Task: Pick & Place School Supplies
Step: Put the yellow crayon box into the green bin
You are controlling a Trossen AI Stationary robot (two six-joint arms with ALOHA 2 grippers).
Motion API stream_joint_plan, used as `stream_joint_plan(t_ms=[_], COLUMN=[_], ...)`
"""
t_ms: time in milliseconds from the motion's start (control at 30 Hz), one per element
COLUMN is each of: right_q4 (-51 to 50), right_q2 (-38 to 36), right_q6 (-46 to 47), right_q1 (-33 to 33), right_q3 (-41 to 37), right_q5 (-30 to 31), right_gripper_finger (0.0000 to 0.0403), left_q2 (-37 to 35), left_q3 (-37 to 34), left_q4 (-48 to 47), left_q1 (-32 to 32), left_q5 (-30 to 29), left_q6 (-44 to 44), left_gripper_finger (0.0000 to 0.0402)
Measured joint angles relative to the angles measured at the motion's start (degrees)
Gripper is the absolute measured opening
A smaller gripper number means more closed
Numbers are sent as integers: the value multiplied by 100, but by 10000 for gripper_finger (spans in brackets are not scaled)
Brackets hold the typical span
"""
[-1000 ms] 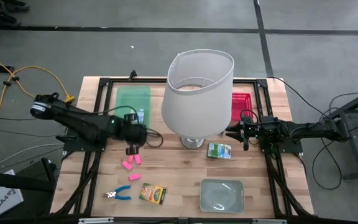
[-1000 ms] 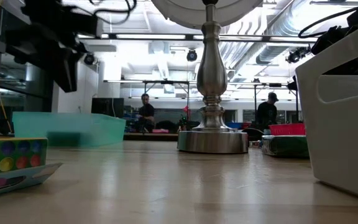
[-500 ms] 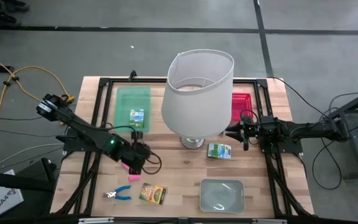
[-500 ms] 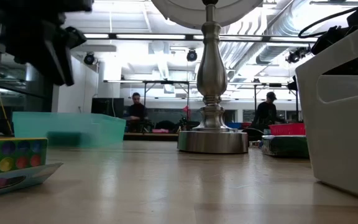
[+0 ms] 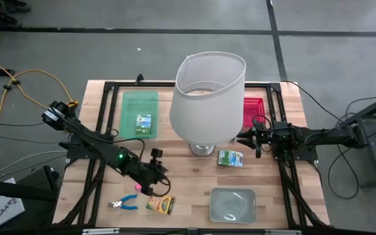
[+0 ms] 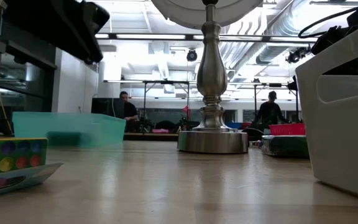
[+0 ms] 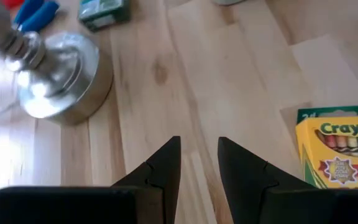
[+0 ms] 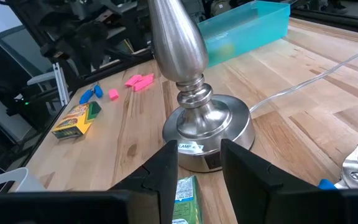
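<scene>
Wooden worktop carries everything, with the lamp and its big white shade in the middle; the lamp's metal base lies well ahead of the left hand and off to one side, so it should not hinder a descent.

As I judge it, the step in hand is a reach for the crayon box, the yellow-and-green pack lying flat just beside the left hand. To do it well, the hand ought to shift sideways until the pack sits squarely between the fingers, widen first, then come down straight and close across the narrow side. A flat cardboard pack is likely to skid on smooth wood if one finger lands first.

Smaller supplies sit close by: the blue-handled pliers lie on the far side of the hand from the lamp, and a pink eraser shows at the arm's edge, partly hidden. A second printed box lies just below the right hand.

Left hand: fingers a narrow gap apart, holding nothing, over bare wood. Right hand: waiting near the lamp base, likewise slightly parted and empty.
</scene>
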Motion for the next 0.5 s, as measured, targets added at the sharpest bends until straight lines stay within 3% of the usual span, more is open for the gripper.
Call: stream_joint_plan(t_ms=[500], right_q4=[2], right_q2=[0], right_q6=[0], right_q1=[0], right_q3=[-2], right_q5=[0], right_gripper_finger=[113], left_q2=[40], left_q3=[2], left_q4=[491], left_q1=[-260], left_q5=[398], left_q6=[647], left_gripper_finger=[99])
